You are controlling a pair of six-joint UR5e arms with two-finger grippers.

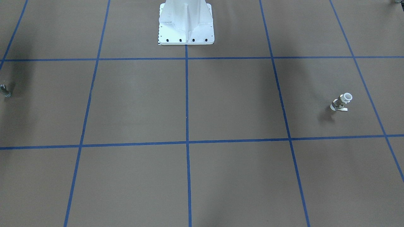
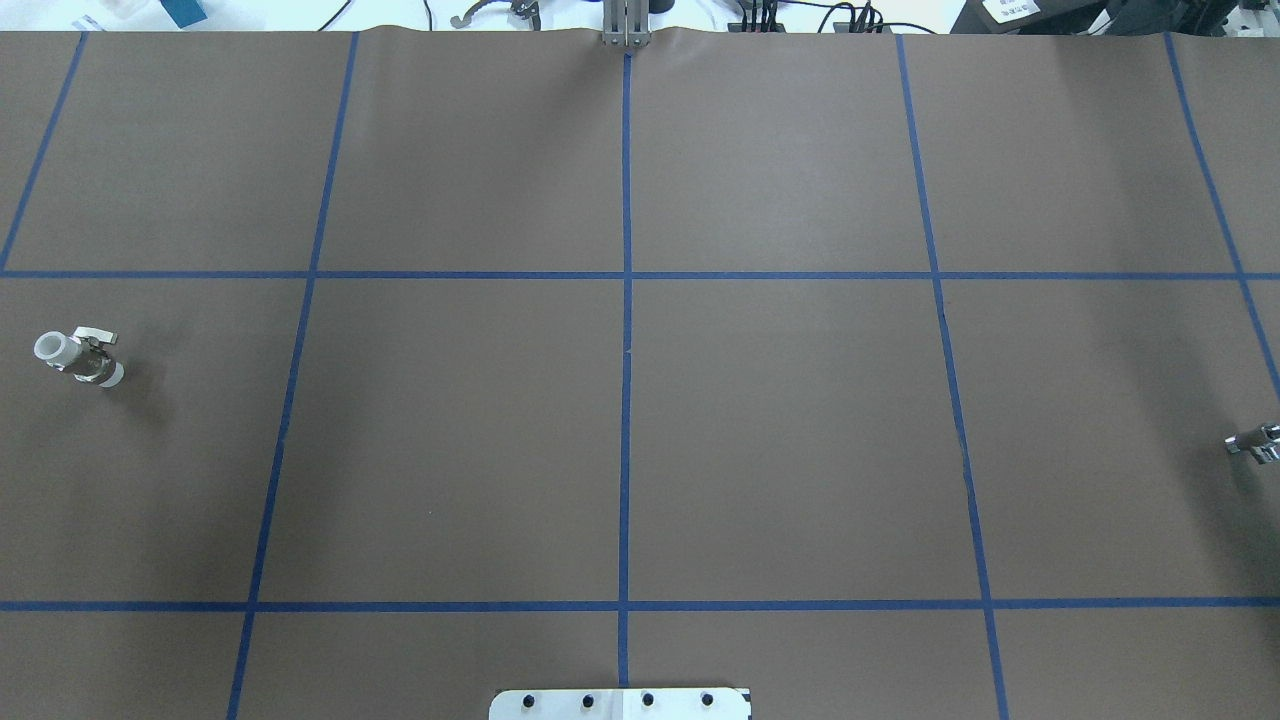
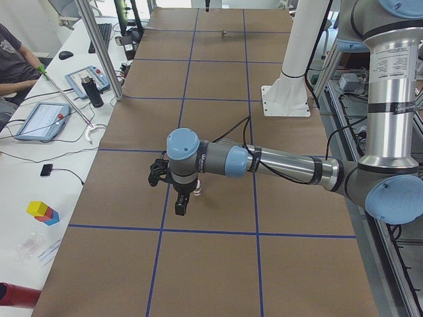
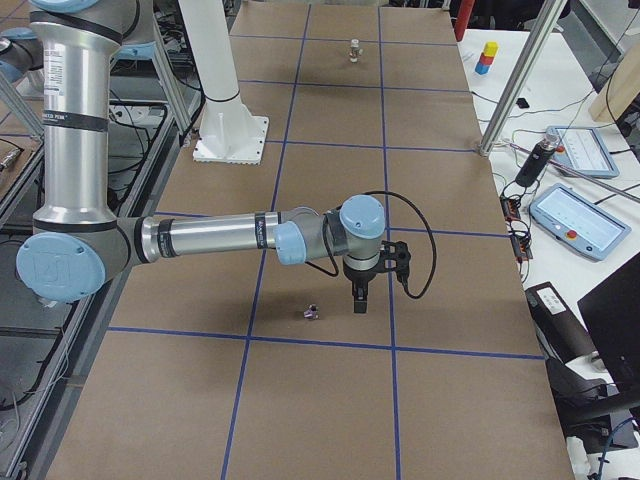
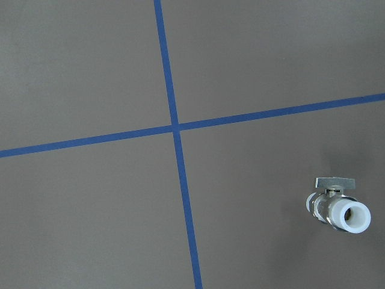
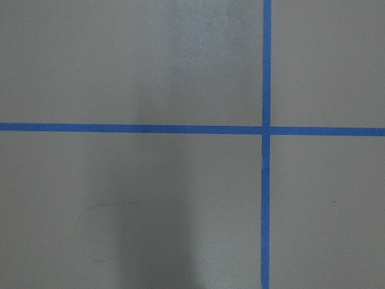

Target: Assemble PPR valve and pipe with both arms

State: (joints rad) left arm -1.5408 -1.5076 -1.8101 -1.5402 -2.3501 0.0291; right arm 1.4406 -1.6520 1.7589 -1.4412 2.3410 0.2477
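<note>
**Valve and pipe at opposite ends of the table, an arm over each**

The table (image 2: pixel 780 450) is covered in brown paper marked into squares by blue tape (image 2: pixel 626 400). The white pedestal (image 1: pixel 186 28) stands at the middle of the robot's side.

The valve (image 2: pixel 80 358) sits on the paper at the robot's far left, in the middle row of squares, with nothing touching it. In the overhead view its open white collar points to the view's left and its flat tab faces the far edge. The left wrist camera looks down on it, low and to the right of a tape crossing.

The pipe (image 2: pixel 1255 441) lies at the far right, also in the middle row, well apart from the valve (almost the whole table is between them).

The left arm (image 3: pixel 277 165) reaches out high over the table, and the left gripper (image 3: pixel 181 206) points down from well above the valve. It appears only in the side view, so I cannot tell whether its fingers are spread or closed.

The right arm (image 4: pixel 210 238) is stretched out the same way. The right gripper (image 4: pixel 357 305) hangs fingers-down well above the table, off to one side of the pipe, without touching it. Again I cannot tell how the fingers stand. Its wrist camera shows only paper and a tape crossing.

A person (image 3: pixel 13 59) sits at the side bench near a tablet (image 3: pixel 41 120).
</note>
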